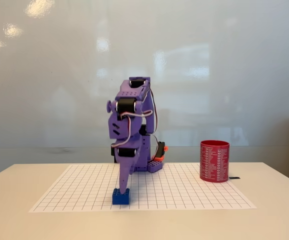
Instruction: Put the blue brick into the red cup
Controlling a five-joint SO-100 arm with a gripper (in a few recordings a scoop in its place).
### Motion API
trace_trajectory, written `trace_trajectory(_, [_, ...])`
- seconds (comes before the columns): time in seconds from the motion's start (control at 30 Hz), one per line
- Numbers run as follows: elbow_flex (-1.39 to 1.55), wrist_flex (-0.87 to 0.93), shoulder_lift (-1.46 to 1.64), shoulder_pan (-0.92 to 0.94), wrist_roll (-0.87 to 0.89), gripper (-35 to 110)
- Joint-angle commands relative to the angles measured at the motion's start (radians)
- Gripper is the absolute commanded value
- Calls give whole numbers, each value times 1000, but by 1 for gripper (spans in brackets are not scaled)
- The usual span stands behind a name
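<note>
Fixed view shows the purple arm's gripper [123, 186] pointing down at a slight tilt onto the blue brick [121, 196], its tip at the brick's studs; whether the jaws grip it I cannot tell. The small studded brick sits near the front edge of the grid sheet [194, 192], well apart from the upright red cup [214, 161] at the right, with bare grid between them.

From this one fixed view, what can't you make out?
- Gripper state: fingers seen edge-on at the blue brick; open, shut or gripping can't be told.
- Red cup inside: hidden by its own wall.
- Cup's white print: too small to read.
- Dark item behind the cup: mostly hidden by it.
</note>
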Motion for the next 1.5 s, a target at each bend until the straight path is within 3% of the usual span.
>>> trace_trajectory(0.0, [-37,-28,-14,-3,-11,55])
trace_trajectory(0.37, [-109,-107,-74,83,-129,52])
trace_trajectory(0.63, [-121,-120,-66,84,-235,0])
trace_trajectory(1.07, [-74,-213,26,71,-133,-1])
trace_trajectory(1.47, [-925,149,198,8,-92,-1])
